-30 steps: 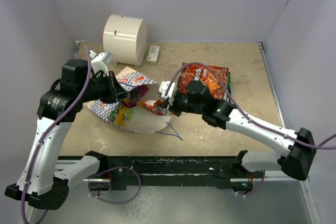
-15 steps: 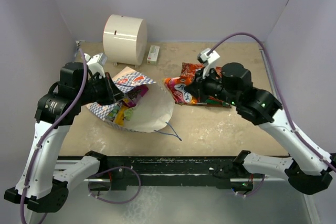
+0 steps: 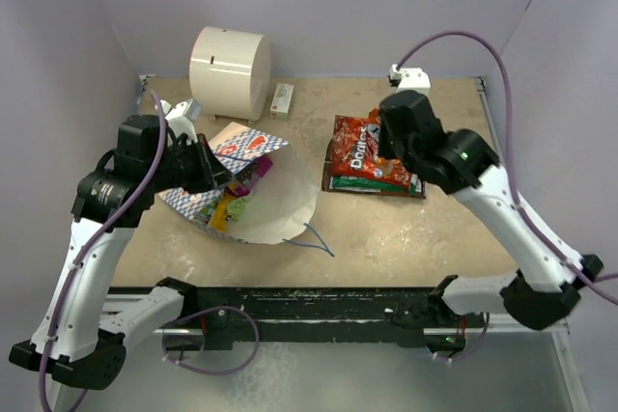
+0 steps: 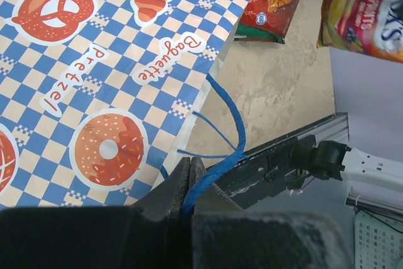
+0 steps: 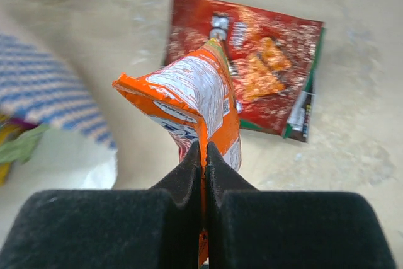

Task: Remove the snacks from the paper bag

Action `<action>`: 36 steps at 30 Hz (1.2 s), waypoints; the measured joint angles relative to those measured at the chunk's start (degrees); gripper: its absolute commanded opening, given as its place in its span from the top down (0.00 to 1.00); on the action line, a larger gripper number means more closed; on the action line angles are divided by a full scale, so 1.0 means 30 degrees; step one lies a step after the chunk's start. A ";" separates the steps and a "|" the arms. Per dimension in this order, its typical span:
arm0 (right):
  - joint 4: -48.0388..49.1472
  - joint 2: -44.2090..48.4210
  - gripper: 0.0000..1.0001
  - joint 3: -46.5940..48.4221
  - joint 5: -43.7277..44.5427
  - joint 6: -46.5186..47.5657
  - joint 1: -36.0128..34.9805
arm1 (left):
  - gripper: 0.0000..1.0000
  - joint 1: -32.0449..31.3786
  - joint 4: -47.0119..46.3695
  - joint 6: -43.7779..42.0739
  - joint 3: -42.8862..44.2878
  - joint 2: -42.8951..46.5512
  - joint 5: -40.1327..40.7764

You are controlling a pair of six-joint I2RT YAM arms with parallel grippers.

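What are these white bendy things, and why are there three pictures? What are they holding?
They are two robot arms with pincher hands. One picture looks down from above; the other two come from little cameras on each wrist. On the tan table lie a blue-and-white checkered paper bag with snacks inside, a flat red crisp packet, a big cream cylinder and a small white-and-red box. The left gripper pinches the bag's thin blue cord handle. The right gripper pinches a glossy orange snack packet, held up over the red one.

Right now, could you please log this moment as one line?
left claw shut on cord handle | right claw shut on orange packet over red packet | paper bag: packets inside
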State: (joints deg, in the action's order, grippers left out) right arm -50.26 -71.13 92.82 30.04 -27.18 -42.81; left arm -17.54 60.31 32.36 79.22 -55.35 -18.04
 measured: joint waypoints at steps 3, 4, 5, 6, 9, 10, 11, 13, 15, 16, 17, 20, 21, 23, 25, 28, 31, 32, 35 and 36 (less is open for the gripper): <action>-0.1217 -0.2594 1.00 0.1253 0.1778 -0.1027 0.0889 | 1.00 0.0000 -0.0051 0.0000 0.0000 -0.0138 -0.0117; -0.1712 -0.3548 1.00 0.1734 0.2382 -0.1464 0.1202 | 1.00 0.0000 -0.0087 0.0000 0.0000 -0.0168 -0.0168; -0.2251 -0.4524 1.00 0.2208 0.3082 -0.1894 0.1508 | 1.00 0.0000 -0.0124 -0.0007 0.0000 -0.0189 -0.0240; -0.2776 -0.5479 1.00 0.2652 0.3752 -0.2273 0.1749 | 1.00 0.0000 -0.0153 -0.0007 0.0000 -0.0211 -0.0277; -0.4153 -0.7970 1.00 0.3934 0.5464 -0.3009 0.2171 | 1.00 0.0000 -0.0291 -0.0015 0.0000 -0.0226 -0.0379; -0.4510 -0.8757 1.00 0.4342 0.5931 -0.3155 0.2273 | 1.00 0.0000 -0.0335 -0.0022 0.0000 -0.0233 -0.0415; -0.4787 -0.9413 1.00 0.4714 0.6353 -0.3249 0.2331 | 1.00 0.0000 -0.0357 -0.0044 0.0000 -0.0248 -0.0430; -0.5136 -1.0601 1.00 0.5297 0.7045 -0.3373 0.2557 | 1.00 0.0000 -0.0379 -0.0124 0.0000 -0.0321 -0.0452; -0.5289 -1.1533 1.00 0.5639 0.7351 -0.3410 0.2805 | 1.00 0.0000 -0.0379 -0.0168 0.0000 -0.0437 -0.0459; -0.5289 -1.1846 1.00 0.5727 0.7388 -0.3402 0.2914 | 1.00 0.0000 -0.0379 -0.0175 0.0000 -0.0488 -0.0459; -0.5268 -1.2145 1.00 0.5799 0.7453 -0.3395 0.3045 | 1.00 0.0000 -0.0372 -0.0204 0.0000 -0.0532 -0.0452; -0.5122 -1.3049 1.00 0.6207 0.7592 -0.3300 0.3315 | 1.00 0.0000 -0.0372 -0.0364 0.0015 -0.0597 -0.0408; -0.5005 -1.3355 1.00 0.6368 0.7592 -0.3235 0.3395 | 1.00 0.0000 -0.0372 -0.0495 0.0022 -0.0597 -0.0393; -0.4765 -1.4069 1.00 0.6783 0.7570 -0.3147 0.3526 | 1.00 0.0000 -0.0335 -0.0590 0.0058 -0.0605 -0.0321; -0.4554 -1.4950 1.00 0.7373 0.7570 -0.3082 0.3599 | 1.00 0.0000 -0.0291 -0.0692 0.0182 -0.0634 -0.0219; -0.4248 -1.6349 0.97 0.8247 0.7264 -0.3082 0.3657 | 1.00 0.0000 -0.0233 -0.0896 0.0444 -0.0663 0.0051; -0.3876 -1.7245 0.93 0.8415 0.6958 -0.3024 0.3650 | 1.00 0.0000 -0.0226 -0.1056 0.0612 -0.0663 0.0270; -0.3810 -1.7464 0.92 0.8429 0.6863 -0.2987 0.3650 | 1.00 0.0000 -0.0219 -0.1107 0.0648 -0.0663 0.0335; -0.3818 -1.8061 0.88 0.8459 0.6579 -0.3045 0.3650 | 1.00 0.0000 -0.0219 -0.1173 0.0670 -0.0656 0.0561; -0.3810 -1.8156 0.86 0.8386 0.6543 -0.3096 0.3650 | 1.00 0.0000 -0.0211 -0.1180 0.0670 -0.0656 0.0634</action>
State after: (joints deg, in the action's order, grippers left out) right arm -61.69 -125.60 117.97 49.67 -36.47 -31.86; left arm -17.54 59.68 28.82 81.23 -57.32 -16.14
